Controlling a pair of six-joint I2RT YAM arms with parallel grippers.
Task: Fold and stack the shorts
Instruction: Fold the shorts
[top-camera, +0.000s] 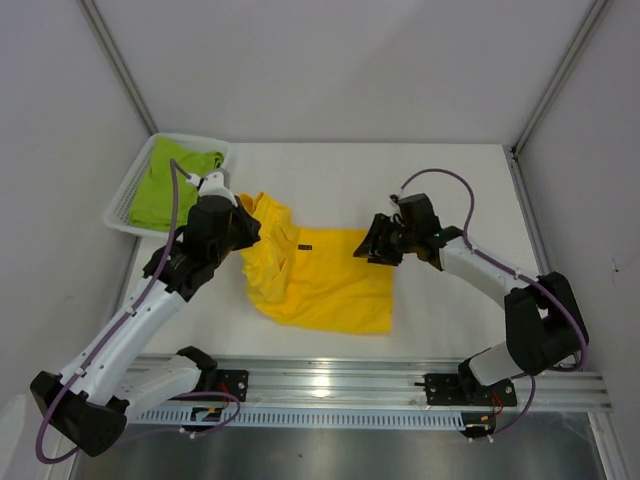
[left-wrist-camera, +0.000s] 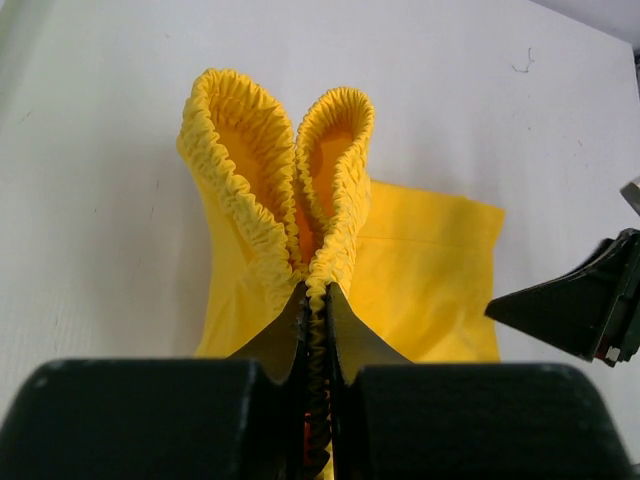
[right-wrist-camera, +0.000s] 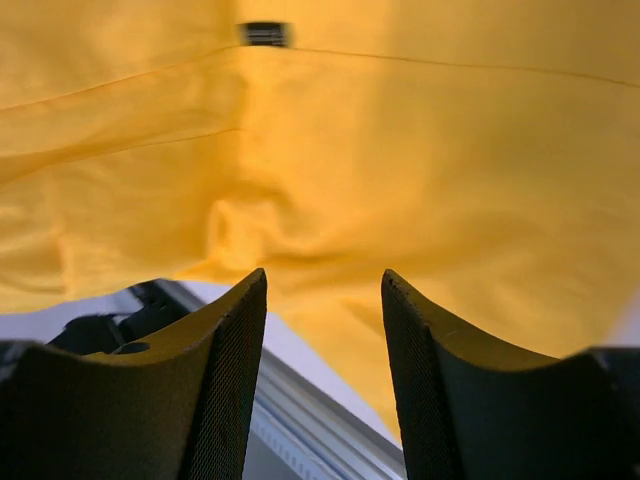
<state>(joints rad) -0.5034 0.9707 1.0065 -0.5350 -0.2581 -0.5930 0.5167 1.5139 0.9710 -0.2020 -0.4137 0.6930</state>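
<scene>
At the middle of the surface (top-camera: 450, 190), toward its near edge, you have the yellow shorts (top-camera: 330, 285) lying mostly flat, with the small dark label (top-camera: 303, 246) face up near their far edge. At their left end the elastic waistband (left-wrist-camera: 265, 160) is lifted off the surface and gathered into two upright loops.

Your left pincer (left-wrist-camera: 315, 300) is clamped on that waistband. The jaws are pressed together with the ruffled yellow elastic squeezed between them, as the left wrist view shows plainly.

Your right pincer (top-camera: 378, 242) sits at the far right corner of the yellow shorts, over the cloth. Its jaws stand apart. The right wrist view shows yellow fabric spread beneath and beyond them, with a soft crease in it. The pincer does not touch the cloth.

At the far left corner of the surface stands the white mesh basket (top-camera: 122, 212). The lime green shorts (top-camera: 168, 185) lie bunched inside it, well apart from the yellow pair. The wrist of the left arm (top-camera: 150, 300) sits just beside the basket's near right corner.
</scene>
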